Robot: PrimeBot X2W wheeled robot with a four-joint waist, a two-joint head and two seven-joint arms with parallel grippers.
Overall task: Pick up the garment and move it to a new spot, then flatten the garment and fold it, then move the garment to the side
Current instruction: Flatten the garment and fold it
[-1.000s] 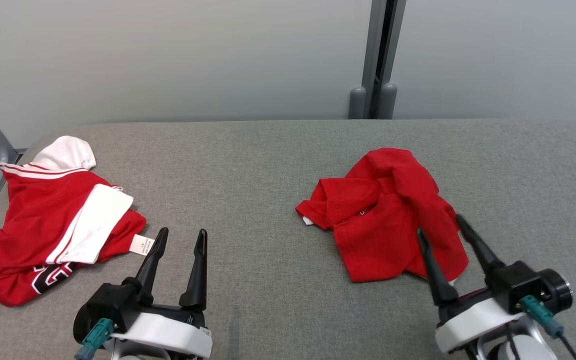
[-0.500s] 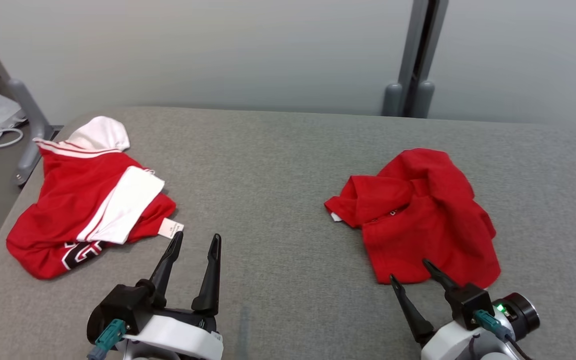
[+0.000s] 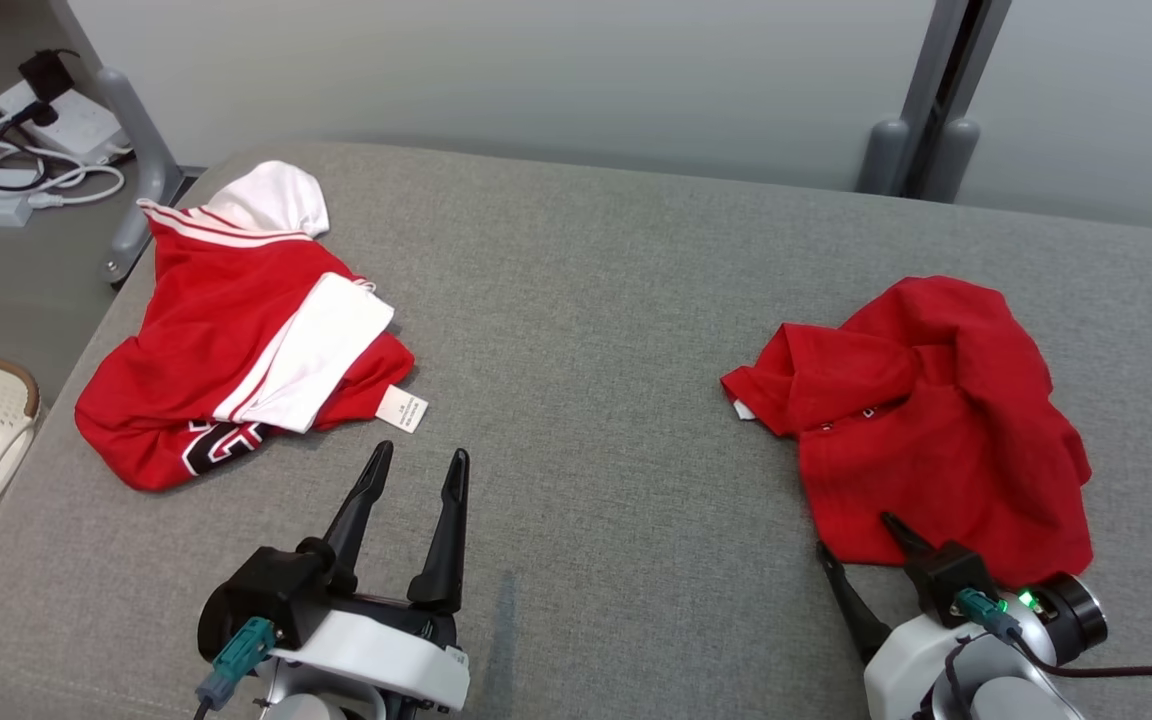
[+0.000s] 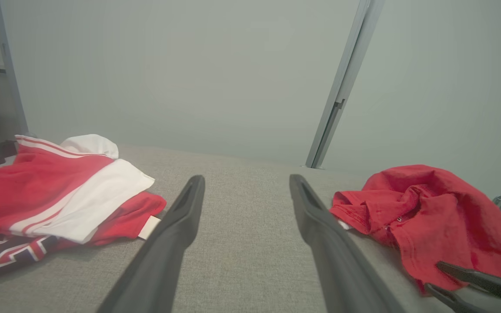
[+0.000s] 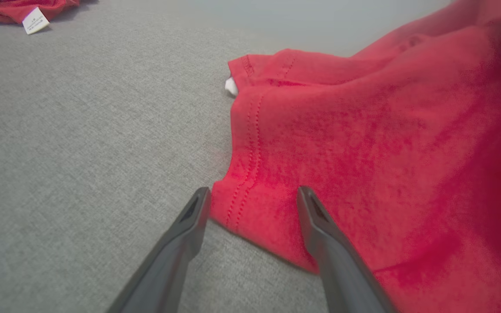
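Straddling the near hem of the crumpled red shirt [image 3: 936, 430], the right gripper [image 3: 854, 533] stands open and empty; whether its tips touch cloth is hard to tell. The shirt lies on the right of the grey pad [image 3: 586, 330], its sleeves lost in folds. The left gripper [image 3: 421, 451] hovers open, empty, near the jersey [image 3: 226, 320], whose lettering is half tucked under.
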